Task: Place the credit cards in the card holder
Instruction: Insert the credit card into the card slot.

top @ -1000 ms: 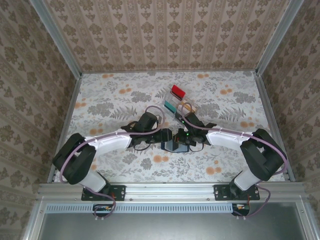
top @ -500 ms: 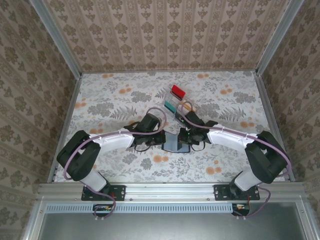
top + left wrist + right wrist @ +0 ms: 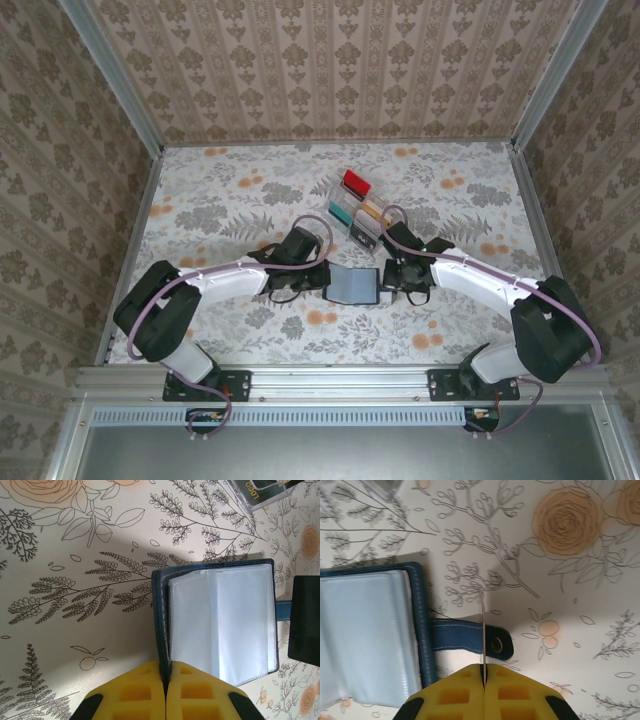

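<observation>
Floral bench (image 3: 220, 200) carries the open card holder (image 3: 352, 285), pockets empty. My left jaws clamp its cover; right jaws pinch one credit card (image 3: 483, 630). Other cards (image 3: 356, 183) wait at twelve o'clock.

Dark card (image 3: 306, 621) cut by right edge.

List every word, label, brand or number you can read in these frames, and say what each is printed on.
"LOGO": pale letters on the dark card in the clear rack, left wrist view.
Red card and teal card in the top view: too small to read.
Card holder: no text visible.
</observation>
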Controlling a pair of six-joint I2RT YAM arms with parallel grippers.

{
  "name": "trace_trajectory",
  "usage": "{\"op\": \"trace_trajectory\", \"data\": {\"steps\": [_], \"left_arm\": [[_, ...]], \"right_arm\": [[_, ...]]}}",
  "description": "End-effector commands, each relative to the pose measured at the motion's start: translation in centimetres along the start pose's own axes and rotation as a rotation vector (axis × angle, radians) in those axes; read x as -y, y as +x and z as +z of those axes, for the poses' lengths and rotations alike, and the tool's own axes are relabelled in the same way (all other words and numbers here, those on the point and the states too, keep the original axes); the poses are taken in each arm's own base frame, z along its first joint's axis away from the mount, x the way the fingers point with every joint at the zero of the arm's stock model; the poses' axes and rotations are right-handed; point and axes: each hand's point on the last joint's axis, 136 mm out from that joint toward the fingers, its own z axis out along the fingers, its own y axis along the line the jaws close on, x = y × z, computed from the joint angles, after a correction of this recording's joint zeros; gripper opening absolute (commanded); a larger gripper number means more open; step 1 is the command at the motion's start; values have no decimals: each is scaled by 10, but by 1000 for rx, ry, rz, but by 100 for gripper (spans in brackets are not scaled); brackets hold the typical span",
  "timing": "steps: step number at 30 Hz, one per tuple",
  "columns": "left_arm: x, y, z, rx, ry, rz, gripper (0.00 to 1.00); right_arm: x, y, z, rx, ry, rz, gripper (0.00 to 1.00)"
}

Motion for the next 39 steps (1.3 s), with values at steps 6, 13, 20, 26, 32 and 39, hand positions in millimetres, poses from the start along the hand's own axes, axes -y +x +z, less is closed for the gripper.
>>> {"op": "trace_trajectory", "data": {"steps": [6,13,20,26,32,39], "left_arm": [[-16,11,1,-39,-51,-4,0],[-23,14,1,-36,-62,-21,0],[-22,13,6,-31,-49,-33,0],[-17,9,5,-22,-33,-33,0],[-17,9,7,-27,-33,-38,0],[-26,13,10,-36,-64,-46,3]], "right_arm": [[28,11,13,-65,172,-48,0],[38,3,2,-16,180,-34,0],[-7,-22,-51,134,-132,38,0],[-62,-32,-87,207,-457,78,0],[-119,-22,-80,115,-614,15,0],[-124,-8,-16,48,-590,64,0]]}}
